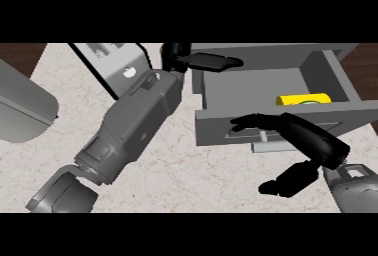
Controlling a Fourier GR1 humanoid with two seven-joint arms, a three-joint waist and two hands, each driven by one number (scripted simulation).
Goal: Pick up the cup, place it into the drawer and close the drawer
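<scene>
One drawer (pixel 221 131) stands open on the counter (pixel 192 172), and one yellow cup (pixel 303 100) lies on its side inside it, toward the right wall. My left hand (pixel 193 60) rests at the drawer's back left corner, fingers straight along the rim, holding nothing. My right hand (pixel 303 140) has fingers extended against the drawer front beside its one handle (pixel 263 136), thumb apart below.

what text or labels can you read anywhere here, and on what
None can be read.
Cup in the drawer: yellow with a green mark, too small to read as letters.
Appliance at the top left: a panel of pale marks and a white spot, too blurred to read.
Hands, left and right: no markings.
</scene>
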